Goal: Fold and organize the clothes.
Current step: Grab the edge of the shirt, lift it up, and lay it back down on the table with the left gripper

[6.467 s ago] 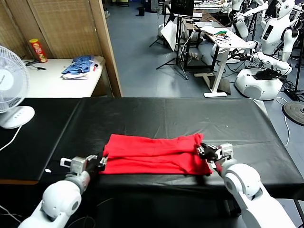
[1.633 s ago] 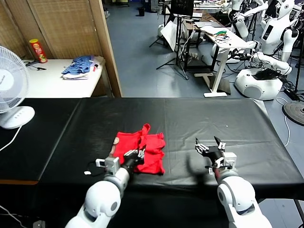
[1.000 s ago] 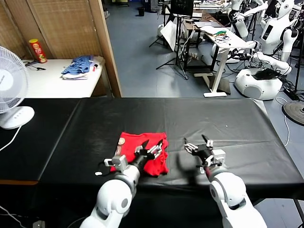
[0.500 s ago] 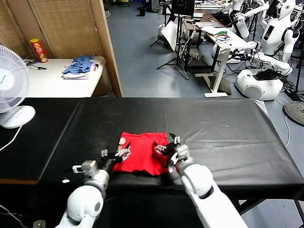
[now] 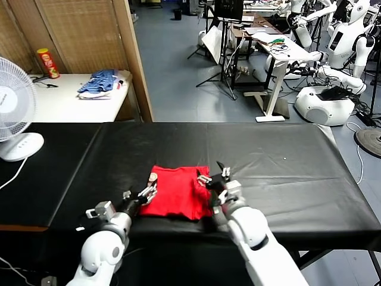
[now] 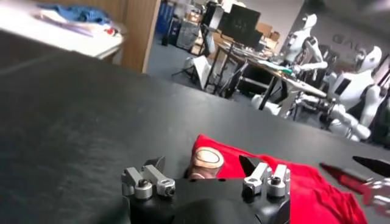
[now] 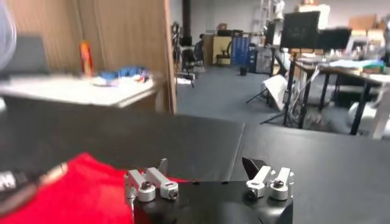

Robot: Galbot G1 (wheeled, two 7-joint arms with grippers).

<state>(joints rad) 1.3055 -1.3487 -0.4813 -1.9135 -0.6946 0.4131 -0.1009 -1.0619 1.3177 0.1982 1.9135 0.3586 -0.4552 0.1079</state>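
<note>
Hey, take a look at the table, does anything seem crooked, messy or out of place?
Nothing stands out. The red T-shirt lies folded into a compact, fairly square bundle on the black table, a bit of its print showing at one corner. The left gripper and right gripper sit at its two sides, jaws open.

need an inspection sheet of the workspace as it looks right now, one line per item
surface: black-covered table, smooth.
job's things: red T-shirt folded into a compact square near the front edge, bit of print showing at its corner.
clutter: white fan on the table's left end.
grippers: left gripper open at the shirt's left edge; right gripper open at its right edge; neither holds anything.
cables: fan cord trailing over the left end.
surroundings: side table with blue striped garments and a red can; other robots at right.
</note>
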